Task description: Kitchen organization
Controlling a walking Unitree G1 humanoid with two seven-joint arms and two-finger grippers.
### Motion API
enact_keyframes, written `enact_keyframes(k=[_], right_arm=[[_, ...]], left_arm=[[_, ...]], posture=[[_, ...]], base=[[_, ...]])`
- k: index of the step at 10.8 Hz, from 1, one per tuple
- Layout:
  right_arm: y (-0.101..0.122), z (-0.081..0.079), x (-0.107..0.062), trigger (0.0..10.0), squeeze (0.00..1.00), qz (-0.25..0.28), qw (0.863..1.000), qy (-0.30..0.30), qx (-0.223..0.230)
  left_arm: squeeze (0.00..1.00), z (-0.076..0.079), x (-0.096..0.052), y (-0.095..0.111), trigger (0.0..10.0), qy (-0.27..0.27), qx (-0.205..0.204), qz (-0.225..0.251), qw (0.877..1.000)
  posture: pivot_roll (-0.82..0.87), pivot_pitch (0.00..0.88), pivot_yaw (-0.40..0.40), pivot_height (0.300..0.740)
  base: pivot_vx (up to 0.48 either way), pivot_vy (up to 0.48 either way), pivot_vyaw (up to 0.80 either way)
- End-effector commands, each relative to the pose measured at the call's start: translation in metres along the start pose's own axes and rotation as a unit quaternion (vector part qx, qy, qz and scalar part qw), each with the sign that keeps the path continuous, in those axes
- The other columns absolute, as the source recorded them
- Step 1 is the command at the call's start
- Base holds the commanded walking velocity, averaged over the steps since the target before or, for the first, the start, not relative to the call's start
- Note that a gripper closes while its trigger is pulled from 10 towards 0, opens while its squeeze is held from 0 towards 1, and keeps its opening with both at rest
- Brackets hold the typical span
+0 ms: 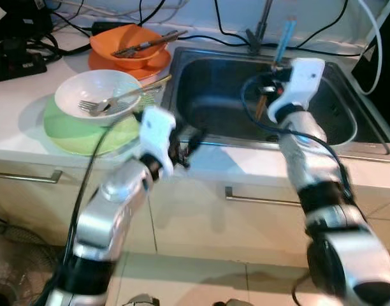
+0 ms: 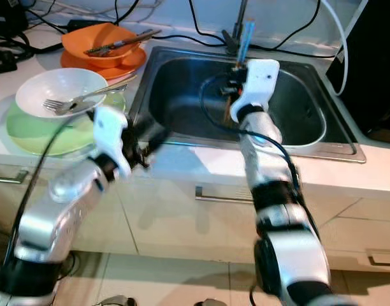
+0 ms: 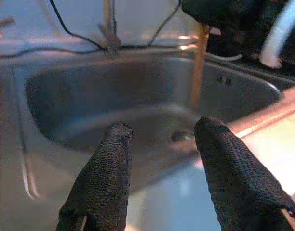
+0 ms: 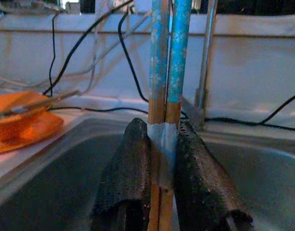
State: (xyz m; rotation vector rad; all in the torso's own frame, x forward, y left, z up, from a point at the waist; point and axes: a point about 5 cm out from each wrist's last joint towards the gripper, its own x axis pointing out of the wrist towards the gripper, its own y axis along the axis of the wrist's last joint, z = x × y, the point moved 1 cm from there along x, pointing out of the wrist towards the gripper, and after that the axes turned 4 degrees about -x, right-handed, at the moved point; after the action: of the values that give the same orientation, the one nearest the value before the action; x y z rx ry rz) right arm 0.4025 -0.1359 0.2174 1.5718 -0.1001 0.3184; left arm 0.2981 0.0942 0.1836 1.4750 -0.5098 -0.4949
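Right claw [image 4: 159, 159] grips a taped pair of blue-tipped wooden chopsticks [image 4: 166, 72] upright above the stainless steel sink [image 1: 208, 95], while left claw [image 3: 162, 144] gapes empty before its rim.

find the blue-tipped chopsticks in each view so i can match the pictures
Left eye view: chopsticks upright over the sink, in the right pincer.
Right eye view: same, in front of the faucet.
Left wrist view: wooden lower end over the basin, beyond the open left pincer.
Right wrist view: centre, clamped between the fingers.
Shared landmark: the faucet.
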Motion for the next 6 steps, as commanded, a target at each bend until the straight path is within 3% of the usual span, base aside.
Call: enact_keyframes(k=[1,6], right_arm=[[-0.007,0.002,-0.001,10.0,0.0,-0.008,1.0,-0.005,-0.002],[-0.026,0.004,0.001,10.0,0.0,-0.039,0.999,-0.023,-0.005]], left_arm=[[0.0,0.005,-0.002,0.0,10.0,-0.012,0.008,-0.008,1.0],[0.0,0.013,-0.022,-0.005,10.0,-0.025,0.003,-0.045,0.999]], posture=[[0.03,0.089,-0.095,0.74],[0.09,0.148,-0.089,0.74]], base=[[0.0,0.0,0.0],[0.0,0.0,0.0]])
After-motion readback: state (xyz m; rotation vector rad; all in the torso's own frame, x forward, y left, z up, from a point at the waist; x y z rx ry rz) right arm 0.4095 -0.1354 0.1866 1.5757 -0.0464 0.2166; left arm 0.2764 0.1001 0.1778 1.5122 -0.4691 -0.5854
